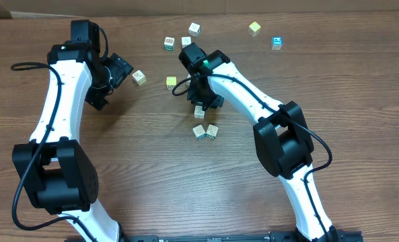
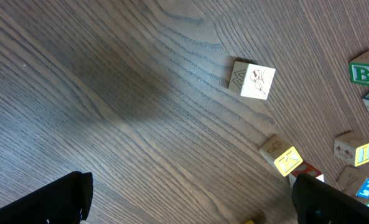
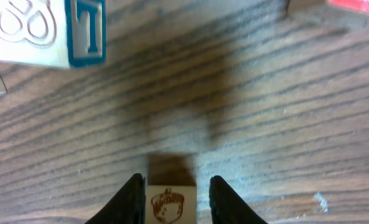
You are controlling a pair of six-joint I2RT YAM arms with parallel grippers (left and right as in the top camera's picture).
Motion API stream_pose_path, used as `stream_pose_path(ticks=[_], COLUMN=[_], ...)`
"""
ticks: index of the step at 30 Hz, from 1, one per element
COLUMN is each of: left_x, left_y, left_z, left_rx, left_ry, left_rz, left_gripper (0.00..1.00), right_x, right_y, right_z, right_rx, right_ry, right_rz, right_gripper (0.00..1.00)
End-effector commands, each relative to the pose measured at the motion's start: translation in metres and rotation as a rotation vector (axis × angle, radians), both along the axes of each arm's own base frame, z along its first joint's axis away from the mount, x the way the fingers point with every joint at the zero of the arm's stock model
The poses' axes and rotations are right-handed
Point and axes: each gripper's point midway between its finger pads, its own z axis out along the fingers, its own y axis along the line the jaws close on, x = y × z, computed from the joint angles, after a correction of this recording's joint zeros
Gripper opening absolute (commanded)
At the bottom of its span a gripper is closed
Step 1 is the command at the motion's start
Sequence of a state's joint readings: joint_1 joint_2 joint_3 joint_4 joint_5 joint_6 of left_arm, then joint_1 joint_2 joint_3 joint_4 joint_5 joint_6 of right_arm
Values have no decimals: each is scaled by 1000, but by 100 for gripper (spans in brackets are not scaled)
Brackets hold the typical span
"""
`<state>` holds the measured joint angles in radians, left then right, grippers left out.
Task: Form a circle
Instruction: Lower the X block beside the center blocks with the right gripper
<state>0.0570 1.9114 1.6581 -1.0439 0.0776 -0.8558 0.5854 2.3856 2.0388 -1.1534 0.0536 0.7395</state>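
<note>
Right hand (image 3: 172,194) pinches a red-acorn cube (image 3: 170,205) between its fingers, at the edge of the circle (image 1: 200,132), a loose clump of cream cubes on the desk (image 1: 152,168). Left hand (image 1: 117,72) hangs spread wide, well apart from it.

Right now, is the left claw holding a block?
No, the left claw is wide open, with only bare table between its fingers.
</note>
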Motion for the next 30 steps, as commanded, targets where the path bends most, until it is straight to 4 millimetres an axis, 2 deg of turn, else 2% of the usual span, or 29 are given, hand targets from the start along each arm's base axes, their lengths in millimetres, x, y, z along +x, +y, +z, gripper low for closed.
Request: stream_pose_path(ticks=[1, 7, 14, 18, 20, 21, 25, 27, 30], left_x=[2, 2, 2, 2, 2, 2, 2, 2, 2], left_y=[1, 1, 1, 1, 1, 1, 1, 1, 1], left_z=[6, 6, 6, 6, 6, 6, 6, 6, 6], left_rx=[15, 15, 15, 15, 15, 15, 15, 15, 15], left_ry=[-19, -19, -19, -18, -19, -19, -19, -19, -19], left_rz=[-23, -23, -23, -23, -23, -23, -23, -23, -23], left_gripper=[100, 100, 100, 100, 100, 100, 100, 100, 100], right_x=[-8, -16, -20, -13, -3, -1, -8, -11, -15], right_y=[3, 0, 7, 3, 0, 1, 7, 9, 11], right_z=[-1, -2, -2, -2, -1, -1, -1, -1, -1], right_rx=[14, 12, 50, 27, 1, -3, -1, 10, 27], right_ry=[31, 67, 94, 57, 9, -2, 13, 23, 36], right_rz=[-19, -71, -70, -69, -1, 56, 359, 422, 445], right_gripper=[31, 30, 30, 32, 32, 36, 66, 73, 75])
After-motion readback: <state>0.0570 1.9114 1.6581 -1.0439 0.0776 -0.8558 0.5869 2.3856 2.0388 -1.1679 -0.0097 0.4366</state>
